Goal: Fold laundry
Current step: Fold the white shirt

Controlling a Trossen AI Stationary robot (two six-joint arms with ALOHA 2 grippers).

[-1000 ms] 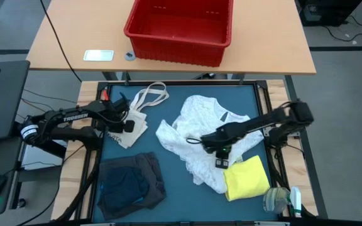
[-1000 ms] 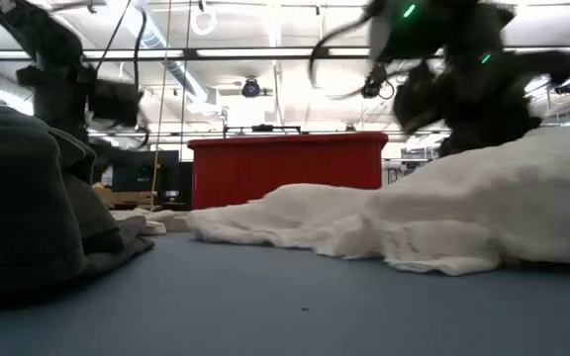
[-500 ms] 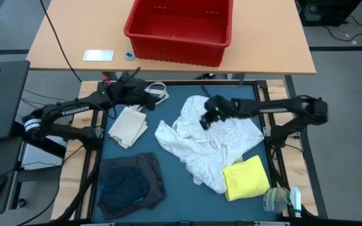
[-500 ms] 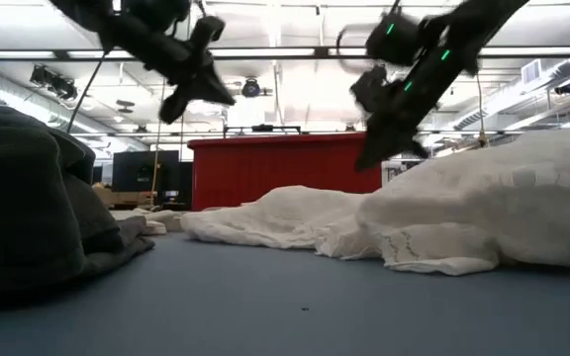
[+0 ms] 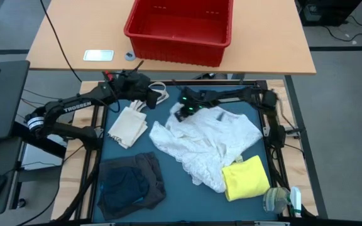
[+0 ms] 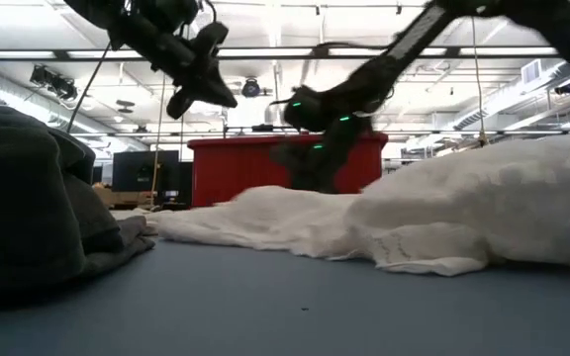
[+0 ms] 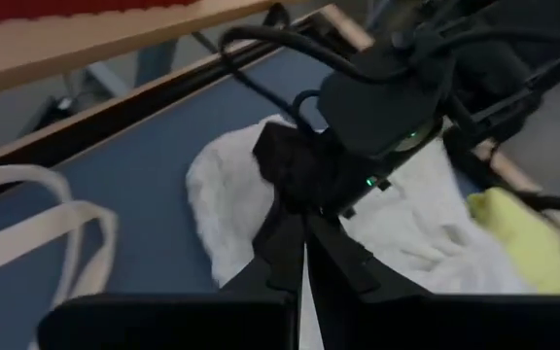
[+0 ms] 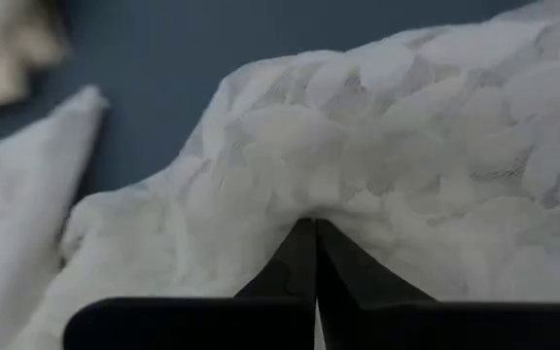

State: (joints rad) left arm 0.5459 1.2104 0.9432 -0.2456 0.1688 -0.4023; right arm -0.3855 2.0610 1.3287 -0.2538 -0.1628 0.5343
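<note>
Blue counter holds the white lacy garment mid-surface. Right gripper, fingers pinching its far-edge fabric, starts spreading it; next it should pull outward. Left gripper hovers clenched, empty, over the far-left corner.

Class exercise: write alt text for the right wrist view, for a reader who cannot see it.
The right gripper, shut, pinches a fold of the white lacy garment, which fills most of the picture. Dark blue table surface shows beyond it, with a blurred cream item at one corner.

White lacy garment (openwork pattern), yellow garment, red bin.
</note>
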